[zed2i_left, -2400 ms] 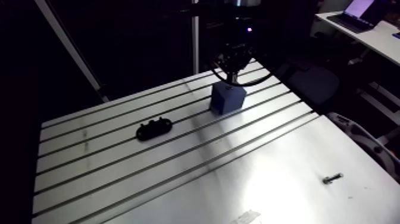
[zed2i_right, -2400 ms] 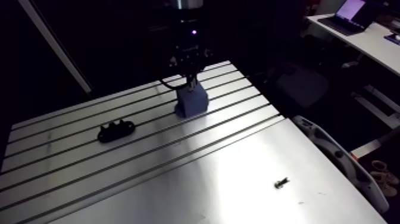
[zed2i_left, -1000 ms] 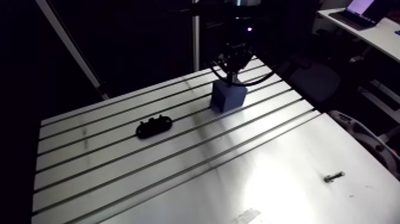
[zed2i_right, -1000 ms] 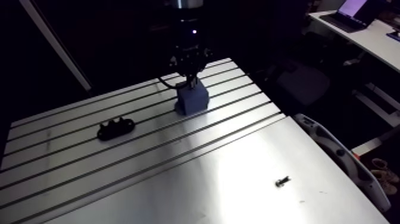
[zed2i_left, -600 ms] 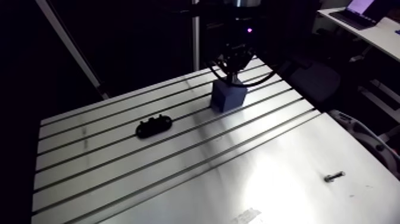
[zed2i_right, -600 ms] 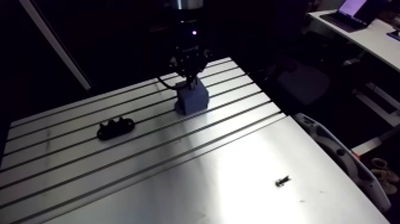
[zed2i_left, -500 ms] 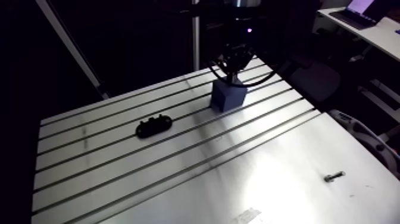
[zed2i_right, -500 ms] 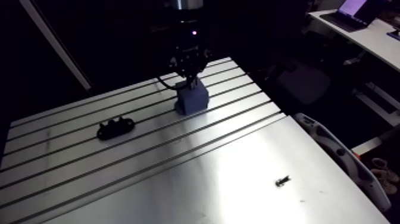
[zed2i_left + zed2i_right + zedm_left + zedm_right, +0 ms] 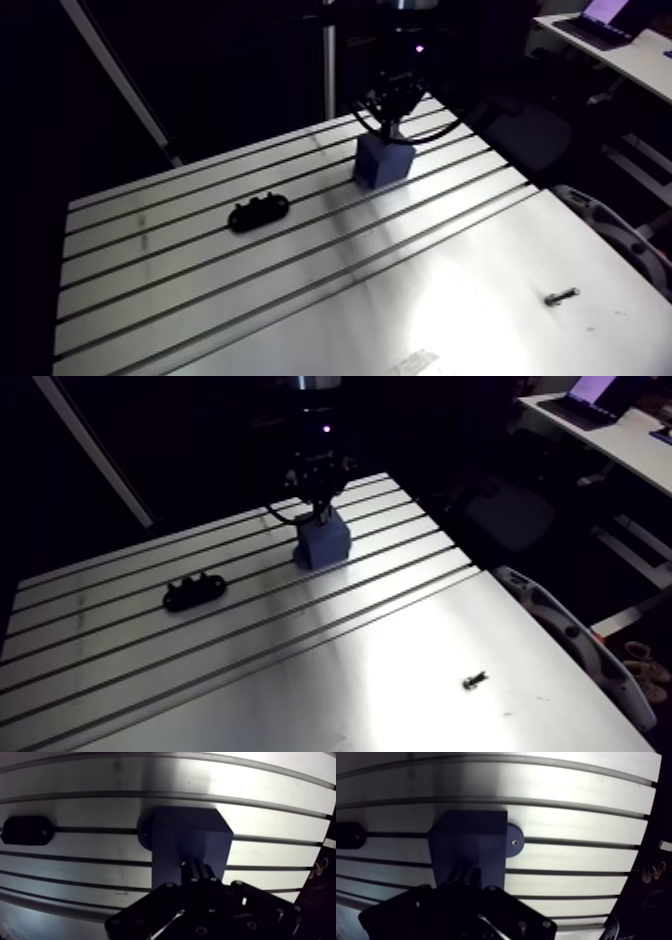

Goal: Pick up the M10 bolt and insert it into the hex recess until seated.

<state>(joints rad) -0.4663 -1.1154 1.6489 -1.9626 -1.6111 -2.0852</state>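
Note:
A blue block [image 9: 384, 163] stands on the slotted table [image 9: 180, 290] near its far edge. In the wrist view its flat top [image 9: 190, 842] lies right under my gripper [image 9: 198, 868]. The fingertips are closed on a bolt at the near part of that top. The hex recess is not visible from here. A small bolt [image 9: 560, 296] lies on its side on the smooth plate at the front right, far from the gripper.
A black lobed part [image 9: 259, 213] rests on the slots to the left of the block. A round foot [image 9: 513, 843] with a screw sticks out at the block's base. A curved white object [image 9: 560, 636] sits past the table's right edge.

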